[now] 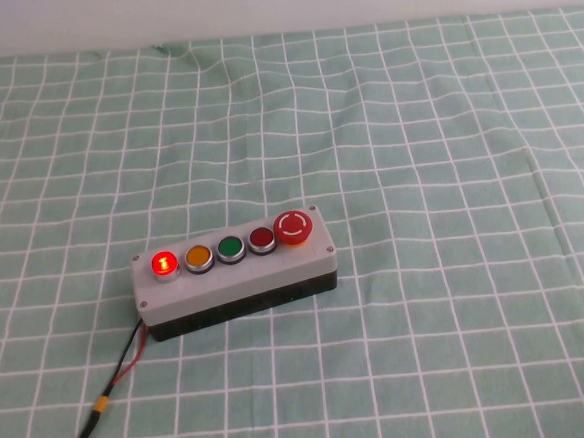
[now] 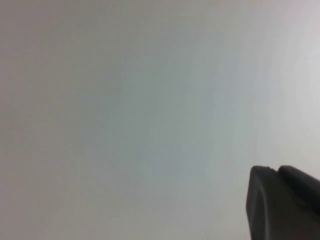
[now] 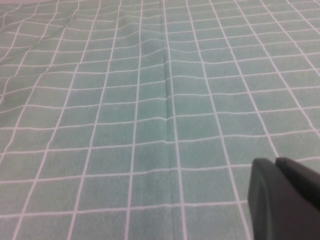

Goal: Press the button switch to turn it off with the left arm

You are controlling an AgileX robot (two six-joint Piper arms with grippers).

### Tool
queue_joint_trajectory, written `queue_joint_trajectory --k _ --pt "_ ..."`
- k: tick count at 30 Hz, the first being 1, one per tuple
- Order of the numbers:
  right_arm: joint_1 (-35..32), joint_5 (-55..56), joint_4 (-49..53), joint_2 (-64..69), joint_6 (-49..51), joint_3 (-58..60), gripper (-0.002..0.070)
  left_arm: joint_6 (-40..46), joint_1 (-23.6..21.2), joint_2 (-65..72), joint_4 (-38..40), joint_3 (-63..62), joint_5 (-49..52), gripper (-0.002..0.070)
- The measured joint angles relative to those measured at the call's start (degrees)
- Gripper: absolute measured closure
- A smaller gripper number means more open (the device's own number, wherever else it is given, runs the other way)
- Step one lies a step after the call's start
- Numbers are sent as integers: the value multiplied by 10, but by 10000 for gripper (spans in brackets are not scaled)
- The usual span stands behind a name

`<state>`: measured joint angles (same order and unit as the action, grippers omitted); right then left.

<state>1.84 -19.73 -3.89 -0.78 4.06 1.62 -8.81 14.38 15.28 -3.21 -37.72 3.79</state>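
The lit, small round bright-red push button (image 1: 162, 263) ends the grey box's (image 1: 238, 283) row on the robot's left, nearer the left gripper (image 2: 285, 202); neither it nor the right gripper (image 3: 285, 200) shows its finger state

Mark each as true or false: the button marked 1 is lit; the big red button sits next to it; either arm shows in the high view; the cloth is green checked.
1. The button marked 1 is lit. True.
2. The big red button sits next to it. False: they sit at opposite ends of the grey box.
3. An arm shows in the high view. False: only parts of the left gripper and right gripper show, in their wrist views.
4. The cloth is green checked. True.
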Motion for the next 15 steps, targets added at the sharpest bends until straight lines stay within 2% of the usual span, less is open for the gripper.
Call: queue_joint_trajectory --k 6,15 --pt "0 0 0 0 0 0 692 -12 0 128 0 -131 171 678" --pt "0 0 0 0 0 0 692 -24 0 207 26 -162 162 678"
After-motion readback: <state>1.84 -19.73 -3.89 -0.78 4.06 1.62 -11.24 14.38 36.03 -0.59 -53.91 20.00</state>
